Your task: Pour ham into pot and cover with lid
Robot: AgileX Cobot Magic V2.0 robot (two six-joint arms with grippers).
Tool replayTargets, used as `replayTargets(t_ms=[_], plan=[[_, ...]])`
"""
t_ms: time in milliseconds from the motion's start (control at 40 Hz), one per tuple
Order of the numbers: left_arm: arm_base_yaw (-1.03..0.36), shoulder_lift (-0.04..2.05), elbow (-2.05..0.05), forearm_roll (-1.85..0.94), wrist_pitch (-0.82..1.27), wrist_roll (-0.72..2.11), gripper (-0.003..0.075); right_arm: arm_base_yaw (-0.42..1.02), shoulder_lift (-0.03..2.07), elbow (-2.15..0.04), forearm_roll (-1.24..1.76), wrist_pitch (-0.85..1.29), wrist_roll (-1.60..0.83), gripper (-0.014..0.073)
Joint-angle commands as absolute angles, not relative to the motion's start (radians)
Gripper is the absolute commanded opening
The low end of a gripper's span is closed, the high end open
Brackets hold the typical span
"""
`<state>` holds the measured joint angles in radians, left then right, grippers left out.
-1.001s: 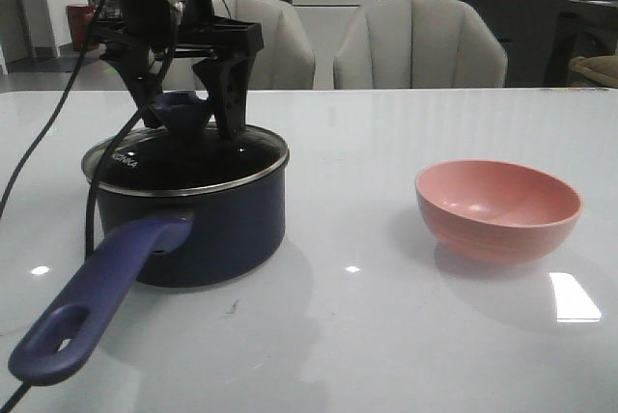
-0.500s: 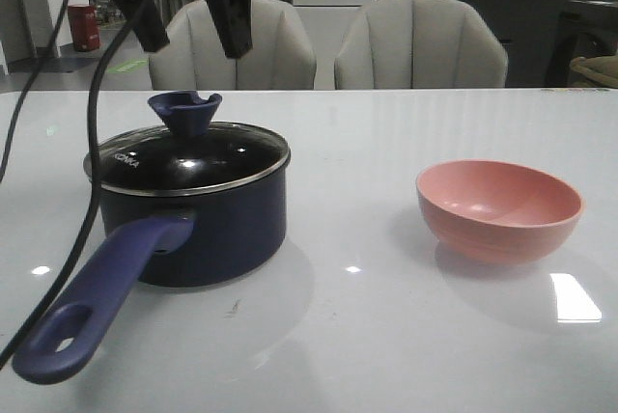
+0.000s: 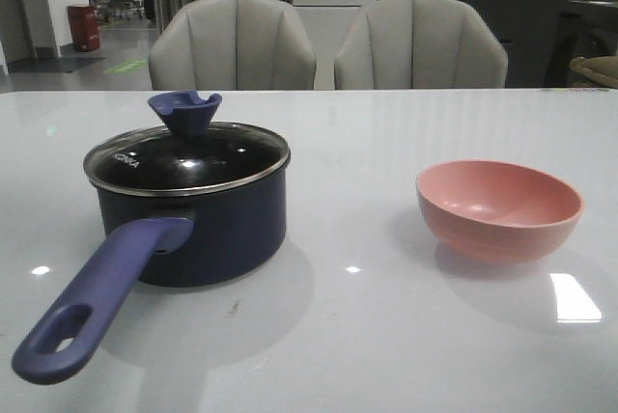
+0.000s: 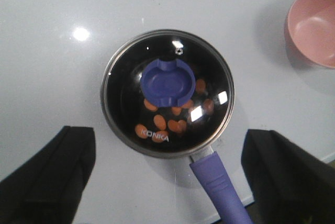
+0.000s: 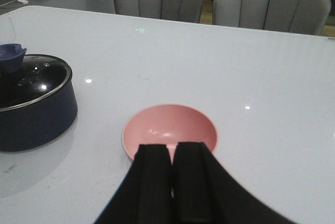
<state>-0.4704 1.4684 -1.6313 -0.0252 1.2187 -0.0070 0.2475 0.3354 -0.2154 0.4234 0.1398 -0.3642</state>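
Change: since the earlier front views the left arm and its cable have lifted clear out of the front view; pot, lid and bowl have not shifted.
Pot: the pot (image 3: 193, 225) stands on the white table (image 3: 386, 336) on the robot's left side, its long handle (image 3: 97, 302) pointing toward the camera and a little to the left.
Lid: the lid (image 3: 186, 157) sits level on the pot's rim and covers it, blue knob (image 3: 184, 111) upright at its centre.
Ham: the ham (image 4: 166, 122) lies inside the pot, seen through the glass in the left wrist view as orange slices beside and below the knob.
Bowl: the pink bowl (image 3: 499, 208) stands upright, well apart from the pot on the right side.
Left gripper: the left gripper (image 4: 167, 177) hangs high above the covered pot, fingers (image 4: 49, 174) spread wide, holding nothing.
Right gripper: the right gripper (image 5: 172, 182) has its fingers (image 5: 153, 182) pressed nearly together with nothing between them, above the table on the near side of the bowl.
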Motion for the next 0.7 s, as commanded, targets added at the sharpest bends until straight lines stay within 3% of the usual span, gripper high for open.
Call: replayTargets(t_ms=[0,676], plan=[[-0.476,1.328,-1.535,-0.024,1.109,-0.011,0.0582,0.248,0.337,-0.244,0.431,0.07,-0.374,0.0148],[-0.476,0.471,-0.585,-0.029,0.535,-0.011,0.0582,0.248,0.337,-0.244,0.431,0.07,-0.374,0.0148]])
